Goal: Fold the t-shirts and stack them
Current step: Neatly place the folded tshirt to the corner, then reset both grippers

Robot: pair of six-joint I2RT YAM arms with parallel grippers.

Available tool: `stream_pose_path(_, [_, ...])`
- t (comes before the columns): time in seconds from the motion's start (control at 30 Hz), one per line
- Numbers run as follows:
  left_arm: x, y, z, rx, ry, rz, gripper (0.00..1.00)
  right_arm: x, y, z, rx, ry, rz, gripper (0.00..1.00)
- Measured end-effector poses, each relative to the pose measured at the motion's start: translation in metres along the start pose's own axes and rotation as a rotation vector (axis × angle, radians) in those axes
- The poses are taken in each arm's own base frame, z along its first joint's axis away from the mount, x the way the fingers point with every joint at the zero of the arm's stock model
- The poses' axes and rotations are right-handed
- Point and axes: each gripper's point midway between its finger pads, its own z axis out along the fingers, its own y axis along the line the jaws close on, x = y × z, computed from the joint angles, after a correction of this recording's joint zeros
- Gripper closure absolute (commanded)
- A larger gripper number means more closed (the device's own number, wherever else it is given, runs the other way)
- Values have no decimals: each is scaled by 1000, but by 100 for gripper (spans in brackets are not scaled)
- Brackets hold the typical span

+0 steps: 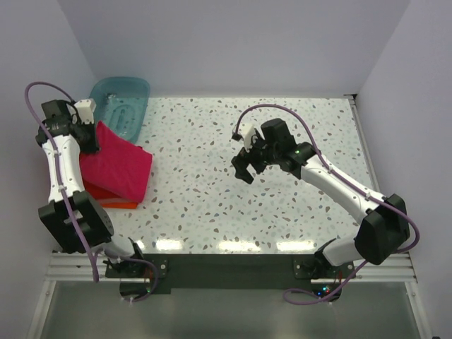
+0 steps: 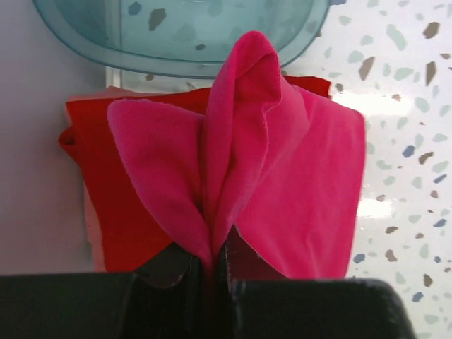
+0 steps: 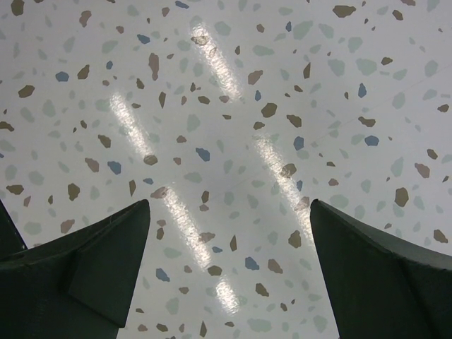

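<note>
The speckled tabletop (image 1: 282, 141) takes up most of the top view, and everything belonging to the task is crowded at its 9 o'clock edge.

The magenta t-shirt (image 1: 120, 166) is the largest piece of cloth. It is folded into a rough rectangle and lies across a smaller stack, with its far corner drawn up toward 11 o'clock. From the left wrist view, the magenta t-shirt (image 2: 282, 183) rises in a soft, pinched ridge with loose flaps falling to either side, so the fold is not flat. The cloth looks limp and slightly fuzzy.

The teal tub (image 1: 121, 102) sits at 10 o'clock on the tabletop, just beyond the stack.

Under the magenta shirt lies a red t-shirt (image 1: 95, 189), folded flat and showing at the 7 o'clock side. An orange t-shirt (image 1: 121, 204) forms a thin edge beneath it.

The left end effector (image 1: 90, 141) is nearly closed, with a bunch of the magenta cloth pinched between its jaws. The right end effector (image 1: 246, 166) hovers near the centre of the tabletop, well apart from the shirts. Its jaws are spread wide and hold nothing, and only bare tabletop shows between them in the right wrist view.

The step in hand seems to be placing the folded magenta shirt on the stack. The next move probably calls for lowering the pinched corner, squaring it over the red shirt and letting go. The raised ridge may slump crooked once released.
</note>
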Motion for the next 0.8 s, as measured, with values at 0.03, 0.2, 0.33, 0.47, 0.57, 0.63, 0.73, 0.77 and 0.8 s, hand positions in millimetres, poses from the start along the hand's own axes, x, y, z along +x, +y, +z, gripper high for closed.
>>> stream_pose_path(0.03, [1,6,3,-10,2,2,100,0,0,0,0,0,0,1])
stream_pose_path(0.2, [8,33,23,-62,27,23,83,1,0,1,-2,2,-1,1])
stream_pose_path(0.33, [21,52,39,-116,62,47,37,1,0,0,-3,3,-7,1])
stream_pose_path(0.47, [18,65,42,-160,55,91,7,2,1,-1,-4,15,-3,1])
stream_pose_path(0.57, [4,65,39,-170,20,124,0,2,-3,-4,12,20,2,1])
stream_pose_path(0.63, [-12,57,36,-166,-11,160,0,2,-8,-6,24,24,12,1])
stream_pose_path(0.73, [-46,25,32,-130,-79,238,0,4,-24,-13,59,25,48,1])
stream_pose_path(0.77, [-58,9,30,-108,-106,269,0,5,-31,-15,75,26,64,1])
stream_pose_path(0.8, [-69,-9,29,-82,-131,302,0,8,-39,-19,92,26,84,1])
